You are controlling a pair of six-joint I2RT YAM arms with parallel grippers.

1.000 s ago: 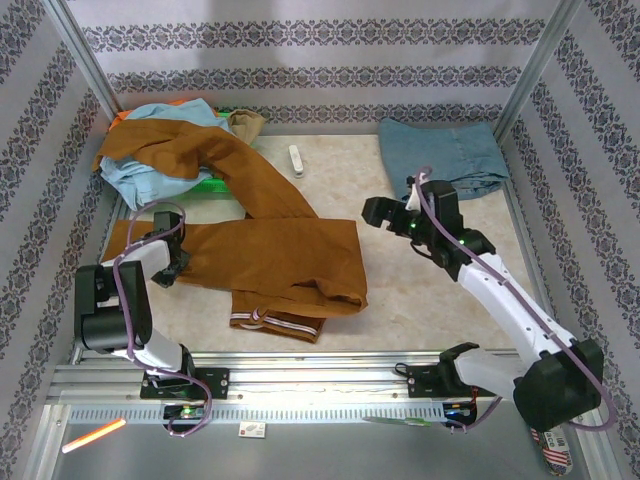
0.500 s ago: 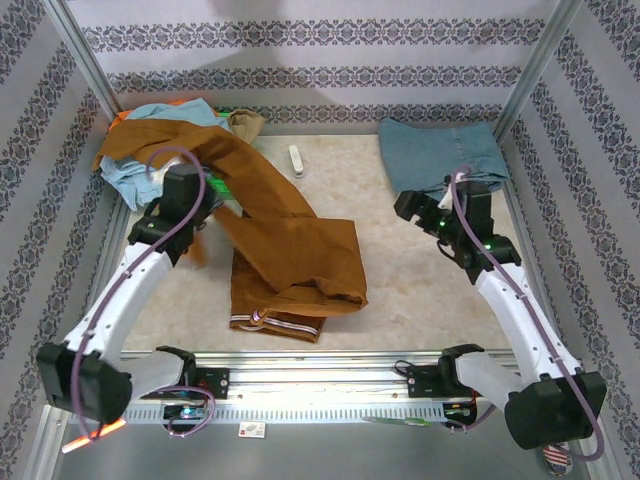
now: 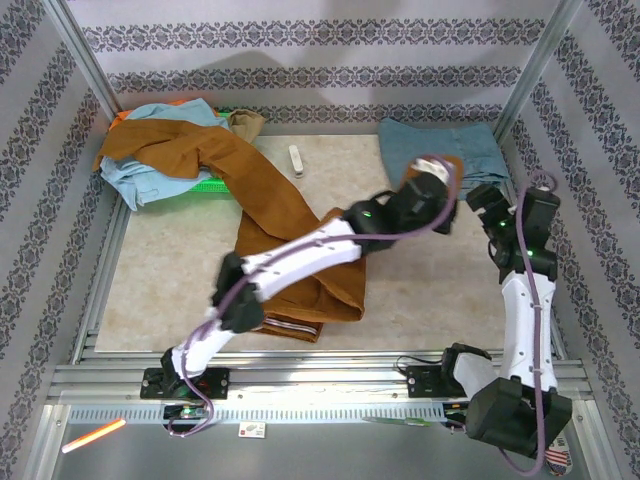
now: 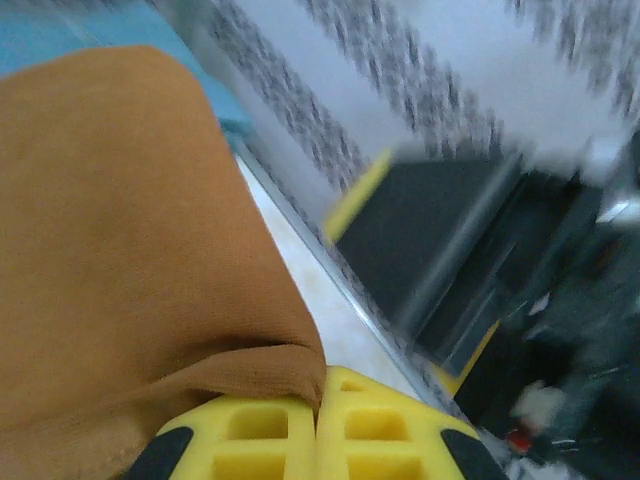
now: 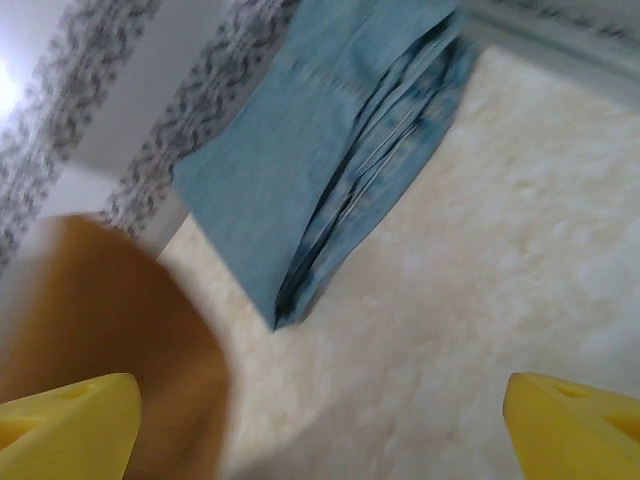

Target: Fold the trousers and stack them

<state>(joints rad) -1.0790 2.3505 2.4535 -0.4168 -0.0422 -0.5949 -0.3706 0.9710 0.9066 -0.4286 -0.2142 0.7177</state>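
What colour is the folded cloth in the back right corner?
Faded blue, like denim. The folded cloth shows best in the right wrist view.

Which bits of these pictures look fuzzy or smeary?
Left wrist view: the trousers pinched in the left pincer look sharp, while the patterned wall and dark frame behind are streaked. Right wrist view: the trousers are just a brown smudge at the left, and the blue denim piece is slightly soft. Top external view: mostly crisp and evenly lit.
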